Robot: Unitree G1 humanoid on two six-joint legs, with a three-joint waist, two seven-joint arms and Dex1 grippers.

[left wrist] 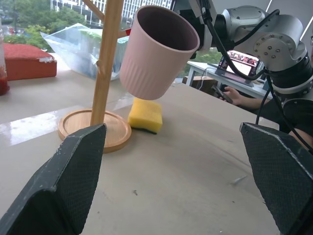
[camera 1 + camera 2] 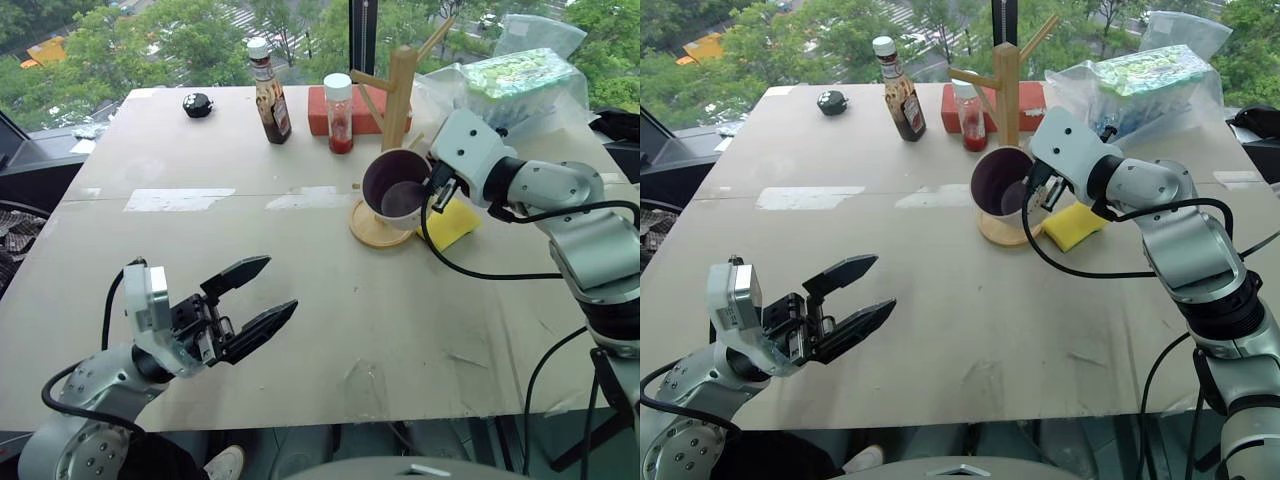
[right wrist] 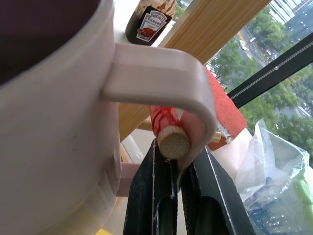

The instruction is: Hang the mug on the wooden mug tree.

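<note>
One peg end sits just past the right gripper (image 3: 172,188), whose fingers pinch the mug (image 2: 397,190) by its handle beside the wooden mug tree (image 2: 398,95); misalignment could knock the tree over. Left gripper (image 2: 258,297) hangs spread, empty.

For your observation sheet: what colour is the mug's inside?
Dark purple inside the mug, clearest in the right eye view.

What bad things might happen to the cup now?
The right gripper pinches only the mug's thin handle, so the tilted mug might twist or slip and drop onto the table. A peg tip sits just at the handle's opening; if it misses, the mug could knock the wooden mug tree toward the nearby bottles.
</note>
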